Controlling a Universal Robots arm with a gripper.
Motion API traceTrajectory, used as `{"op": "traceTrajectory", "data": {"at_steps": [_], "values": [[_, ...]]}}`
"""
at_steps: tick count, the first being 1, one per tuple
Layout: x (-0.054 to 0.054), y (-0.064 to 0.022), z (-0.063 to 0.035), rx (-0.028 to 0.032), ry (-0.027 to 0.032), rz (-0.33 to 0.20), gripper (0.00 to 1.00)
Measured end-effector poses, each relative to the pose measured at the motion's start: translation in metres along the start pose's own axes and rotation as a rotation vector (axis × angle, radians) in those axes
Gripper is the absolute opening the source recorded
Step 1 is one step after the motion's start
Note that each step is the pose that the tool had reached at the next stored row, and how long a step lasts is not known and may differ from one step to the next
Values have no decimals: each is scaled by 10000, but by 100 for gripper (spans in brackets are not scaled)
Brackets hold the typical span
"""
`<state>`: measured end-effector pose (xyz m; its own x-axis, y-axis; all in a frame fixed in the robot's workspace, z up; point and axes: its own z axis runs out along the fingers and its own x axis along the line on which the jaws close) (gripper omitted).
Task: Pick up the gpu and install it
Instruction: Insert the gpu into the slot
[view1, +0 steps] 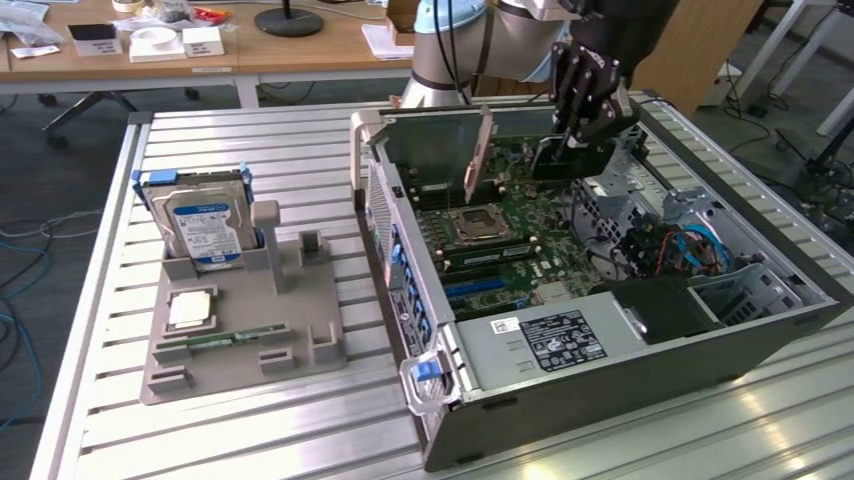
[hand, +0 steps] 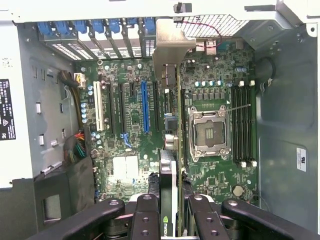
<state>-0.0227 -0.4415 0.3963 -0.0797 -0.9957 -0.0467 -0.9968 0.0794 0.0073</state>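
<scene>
gripper (hand: 172, 206) clasping gpu (hand: 169, 167) above motherboard (hand: 133, 120) (edge-on), CPU socket (hand: 209, 132) beside

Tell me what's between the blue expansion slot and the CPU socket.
The gpu, on edge in the gripper, plus a black slot next to the blue slot; the CPU socket lies beyond. The wrist view shows it.

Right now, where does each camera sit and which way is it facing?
Exterior view: off the arm, raised, looking down obliquely at the table and open computer case; the arm and gripper show above the case.
Wrist view: on the wrist, looking into the case at the motherboard; gripper fingers flank the gpu, seen edge-on.
Shared: case interior, motherboard, CPU socket, gripper.
</scene>
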Motion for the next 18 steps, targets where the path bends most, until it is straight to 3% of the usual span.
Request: {"op": "traceTrajectory", "data": {"at_steps": [18], "values": [[18, 0, 86, -8, 1, -154, 27]]}}
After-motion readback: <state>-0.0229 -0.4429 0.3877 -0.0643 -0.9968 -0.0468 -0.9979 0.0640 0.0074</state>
